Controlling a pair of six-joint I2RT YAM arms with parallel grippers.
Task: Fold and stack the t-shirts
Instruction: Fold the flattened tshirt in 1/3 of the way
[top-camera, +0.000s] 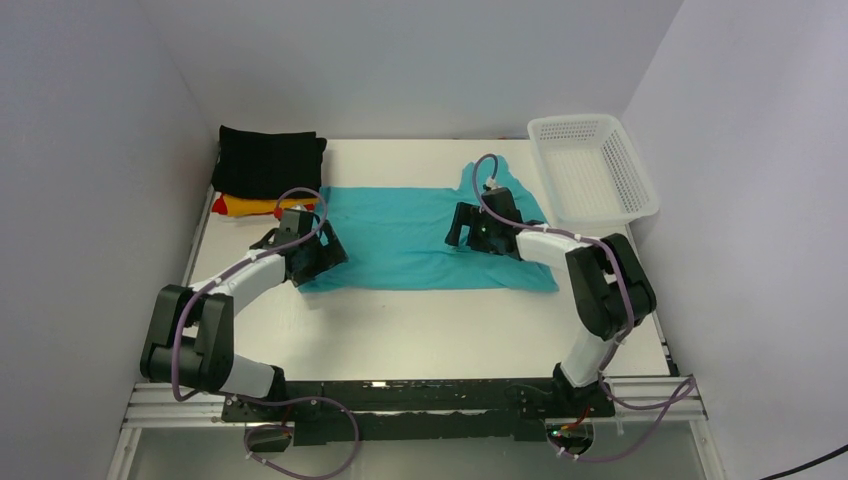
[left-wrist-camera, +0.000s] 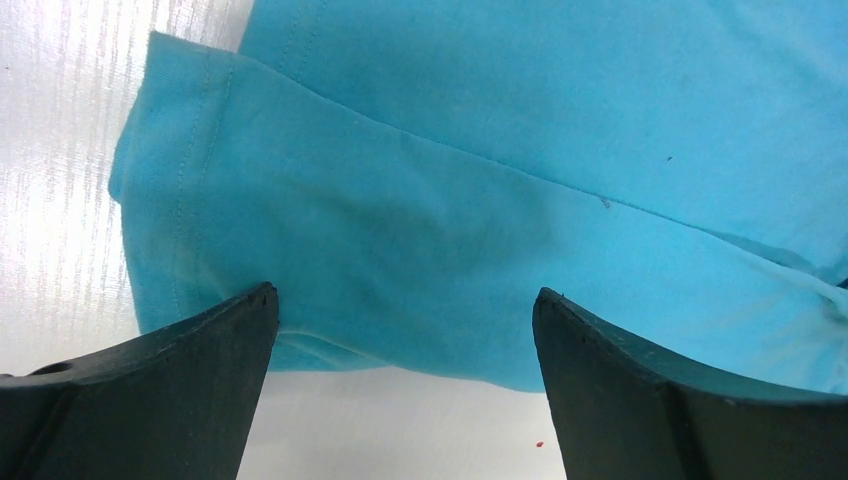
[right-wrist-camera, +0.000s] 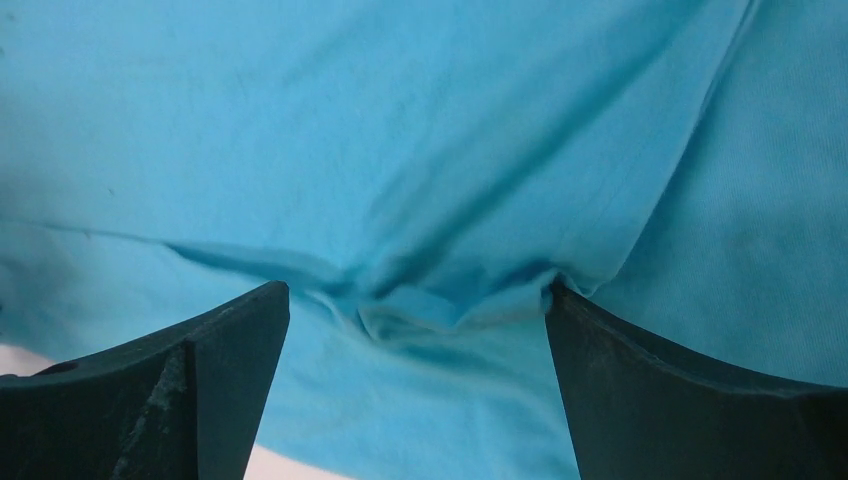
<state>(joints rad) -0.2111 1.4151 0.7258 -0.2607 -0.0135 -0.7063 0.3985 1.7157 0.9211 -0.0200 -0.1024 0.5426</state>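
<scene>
You're mid-fold on the teal shirt (top-camera: 420, 240), which lies flat on the desk (top-camera: 420, 330), stretched from one claw to the other. Your left claw (top-camera: 322, 258) is released, jaws wide, over the shirt's near corner, with a layered edge running just ahead of the fingers. Your right claw (top-camera: 460, 230) is released too, straddling a small pucker of cloth at the other end. Neither grips anything. Next, I'd judge, you lower both, pinch the near edge at both ends together, and carry it over evenly. Beyond the left claw waits the stack: the black shirt (top-camera: 268, 160) on a yellow-orange one (top-camera: 262, 207) and a red one (top-camera: 218, 205).
</scene>
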